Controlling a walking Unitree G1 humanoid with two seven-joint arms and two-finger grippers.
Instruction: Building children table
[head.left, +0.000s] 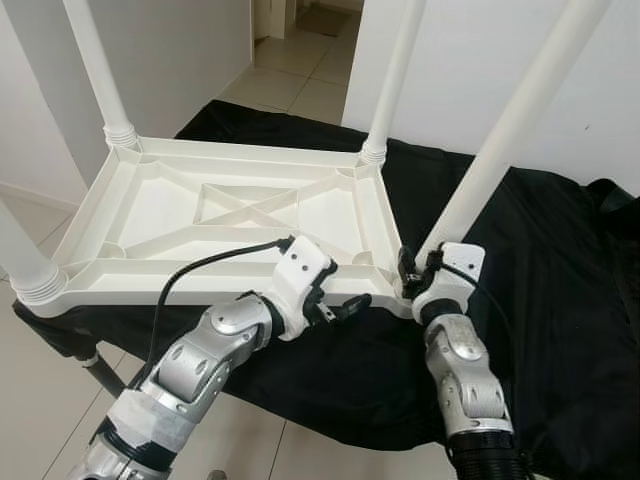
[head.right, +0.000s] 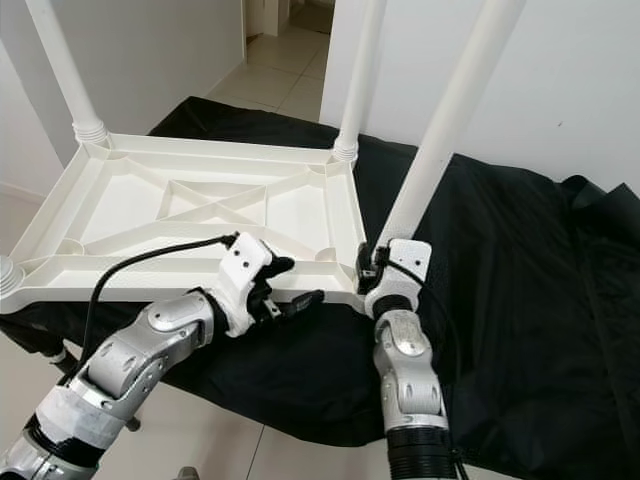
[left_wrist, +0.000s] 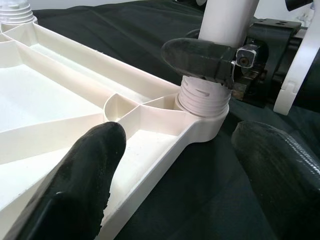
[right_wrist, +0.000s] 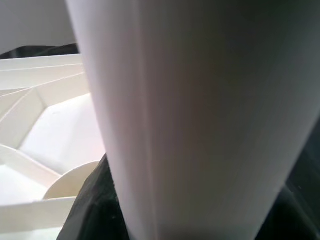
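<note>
Tabletop: I see the white tabletop (head.left: 235, 215) lying upside down on a black cloth (head.left: 560, 290), ribbed underside up, with a raised X of ribs across the middle.
Legs: four white legs stand up from the corners. Far left leg (head.left: 95, 65), far right leg (head.left: 395, 75), near left leg (head.left: 20, 255), and the near right leg (head.left: 510, 130), which leans away to the right rather than standing straight.
Near right leg base: from my left wrist view its threaded end (left_wrist: 202, 100) sits in the round corner socket (left_wrist: 207, 122), a few thread turns showing above the rim.
Right gripper: my right gripper (head.left: 418, 275) is at the foot of the near right leg, fingers closed around it just above the socket. One finger (left_wrist: 197, 56) wraps the front of the leg; in my right wrist view the leg (right_wrist: 195, 120) is pressed up close.
Left gripper: my left gripper (head.left: 345, 305) is at the near edge of the tabletop, just left of that corner, fingers spread wide and holding nothing. One finger (left_wrist: 75, 185) is over the tabletop's rim, the other (left_wrist: 280, 175) over the cloth.
Floor: pale tiles (head.left: 300, 70) run back through a doorway beyond the cloth.
</note>
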